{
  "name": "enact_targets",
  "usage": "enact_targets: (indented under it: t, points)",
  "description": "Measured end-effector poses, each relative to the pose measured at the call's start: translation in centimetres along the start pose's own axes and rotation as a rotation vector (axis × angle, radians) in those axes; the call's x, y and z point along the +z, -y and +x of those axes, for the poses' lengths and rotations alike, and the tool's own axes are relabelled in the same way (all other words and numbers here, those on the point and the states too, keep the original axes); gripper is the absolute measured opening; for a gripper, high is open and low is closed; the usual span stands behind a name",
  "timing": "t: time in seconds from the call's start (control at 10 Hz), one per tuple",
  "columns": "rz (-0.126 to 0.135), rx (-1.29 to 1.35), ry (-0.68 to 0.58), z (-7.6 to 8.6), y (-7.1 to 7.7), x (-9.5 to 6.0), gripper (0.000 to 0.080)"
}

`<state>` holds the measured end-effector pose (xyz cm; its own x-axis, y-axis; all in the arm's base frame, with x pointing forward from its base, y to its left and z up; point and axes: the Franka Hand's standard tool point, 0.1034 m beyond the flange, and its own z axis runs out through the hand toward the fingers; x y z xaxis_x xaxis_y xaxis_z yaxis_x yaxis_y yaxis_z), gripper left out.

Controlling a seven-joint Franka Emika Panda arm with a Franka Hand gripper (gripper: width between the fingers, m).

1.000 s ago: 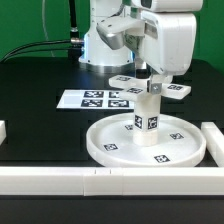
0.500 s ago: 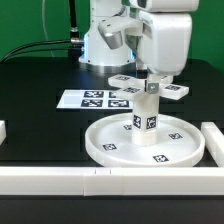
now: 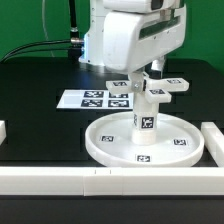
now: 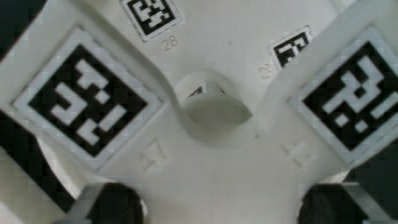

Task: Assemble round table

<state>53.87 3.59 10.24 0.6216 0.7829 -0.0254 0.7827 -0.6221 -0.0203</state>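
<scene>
Foot (image 3: 148,88), cross-shaped, sits level atop the upright leg (image 3: 144,122) at the centre of the disc (image 3: 105,142), directly beneath the gripper (image 3: 148,75), whose fingers (image 4: 100,203) straddle its hub, likely for screwing it down; actual grip: cannot tell.

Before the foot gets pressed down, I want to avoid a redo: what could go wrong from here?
1. The cross-shaped foot sits atop the cylinder leg; if off-centre, it may seat crooked.
2. The leg stands upright on the round disc; a sideways push could tip it.
3. The arm hides the jaws in the exterior view, so the grip is unclear.
</scene>
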Motion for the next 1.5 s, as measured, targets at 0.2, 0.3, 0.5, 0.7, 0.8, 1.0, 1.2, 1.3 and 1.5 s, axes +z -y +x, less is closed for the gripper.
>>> enact_targets:
  t: [0.2,0.3,0.5,0.7,0.8,1.0,1.2,1.3,1.5]
  points:
    - [0.000,0.135,-0.001,0.1,0.0,0.0,0.0438]
    - [0.006,0.225,-0.005,0.1,0.1,0.0,0.0438]
    - [0.041,0.483,-0.025,0.2,0.2,0.0,0.0438]
    - [0.071,0.745,-0.035,0.0,0.1,-0.1,0.0438]
    - [0.073,0.868,-0.047,0.2,-0.1,-0.1,0.0439]
    - [0.066,0.897,-0.048,0.3,0.0,-0.3,0.0448]
    - [0.058,0.883,-0.062,0.8,0.2,-2.4,0.0596]
    - [0.056,0.877,-0.068,0.9,0.3,-3.9,0.0640]
    - [0.055,0.876,-0.074,1.0,0.5,-4.5,0.0648]
